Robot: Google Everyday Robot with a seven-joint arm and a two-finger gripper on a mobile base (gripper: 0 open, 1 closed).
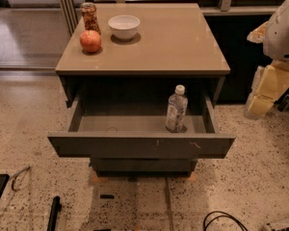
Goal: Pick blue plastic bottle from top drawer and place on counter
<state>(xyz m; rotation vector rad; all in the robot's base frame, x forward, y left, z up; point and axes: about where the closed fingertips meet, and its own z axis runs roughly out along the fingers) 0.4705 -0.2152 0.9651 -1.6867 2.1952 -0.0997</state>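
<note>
The blue plastic bottle (pixel 176 109) stands upright in the right part of the open top drawer (pixel 139 145), white cap up. The counter (pixel 168 42) is the tan top of the cabinet above the drawer. My gripper (pixel 266 93) hangs off the white arm at the right edge of the view, beside the cabinet and to the right of the drawer, above the bottle's height. It is apart from the bottle and holds nothing I can see.
On the counter's back left stand a red apple (pixel 90 41), a red-patterned can (pixel 89 16) and a white bowl (pixel 124 26). The lower drawer front (pixel 142 165) is shut. Cables and dark objects (pixel 53 214) lie on the speckled floor in front.
</note>
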